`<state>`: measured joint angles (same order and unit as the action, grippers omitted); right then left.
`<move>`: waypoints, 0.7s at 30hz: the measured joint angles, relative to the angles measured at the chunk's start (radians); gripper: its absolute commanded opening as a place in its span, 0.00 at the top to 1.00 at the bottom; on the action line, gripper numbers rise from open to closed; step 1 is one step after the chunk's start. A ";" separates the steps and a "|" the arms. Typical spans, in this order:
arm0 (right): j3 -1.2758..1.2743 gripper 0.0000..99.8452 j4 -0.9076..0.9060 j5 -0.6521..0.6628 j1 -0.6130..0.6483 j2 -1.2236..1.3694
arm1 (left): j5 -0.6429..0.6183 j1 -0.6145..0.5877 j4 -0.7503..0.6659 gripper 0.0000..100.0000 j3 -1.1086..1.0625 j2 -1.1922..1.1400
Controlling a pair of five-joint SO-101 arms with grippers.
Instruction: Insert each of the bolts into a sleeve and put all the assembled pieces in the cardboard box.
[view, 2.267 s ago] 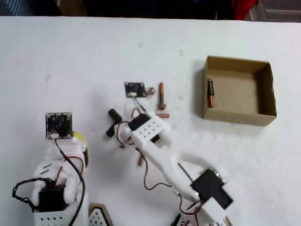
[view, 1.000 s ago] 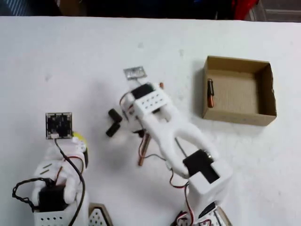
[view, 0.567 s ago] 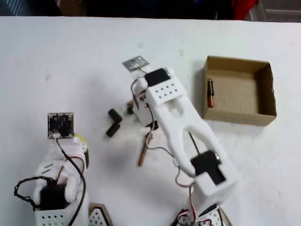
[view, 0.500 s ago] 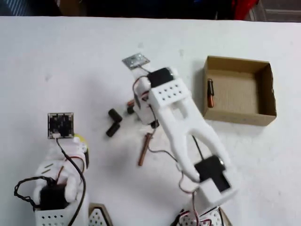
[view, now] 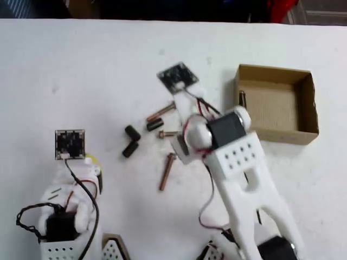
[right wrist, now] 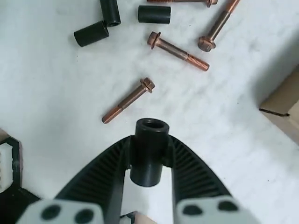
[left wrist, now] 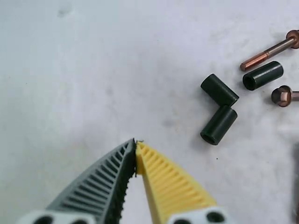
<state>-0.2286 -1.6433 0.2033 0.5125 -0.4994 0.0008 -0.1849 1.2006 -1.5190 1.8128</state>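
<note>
A black sleeve (right wrist: 149, 161) is grasped in the right claw (right wrist: 149, 140); the left claw (left wrist: 136, 151) is clenched, empty. Loose bolts (right wrist: 126, 100) and three sleeves (right wrist: 91, 33) are left on the table (view: 81, 65). One assembled piece (view: 242, 98) is seen in the box (view: 274, 69), at the table's 2 o'clock.

White matt table top (view: 81, 65): faintly grainy, no gloss. Brown cardboard box (view: 274, 131): raw paperboard, dull, with a fibrous-looking floor. Copper-coloured metal bolts (right wrist: 128, 100): satin sheen, smooth shanks, rough threaded ends. Black cylindrical sleeves (right wrist: 91, 33): smooth, semi-matt, plastic-like; likewise the one clamped in the right gripper (right wrist: 150, 140). Its fingers (right wrist: 196, 175): black plastic, ribbed, matt. Left gripper (left wrist: 135, 145): closed fingers (left wrist: 170, 182), one grey, one yellow, ribbed matt plastic. White arm shell (view: 244, 179): smooth plastic.
</note>
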 measured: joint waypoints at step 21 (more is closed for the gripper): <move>-0.848 0.98 0.657 0.227 -0.227 -0.245 | 0.000 0.000 0.000 0.98 0.000 0.000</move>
<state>-1.0771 -0.9866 0.4304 0.2854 -0.7449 0.0008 -0.1849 1.2006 -1.5190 1.8128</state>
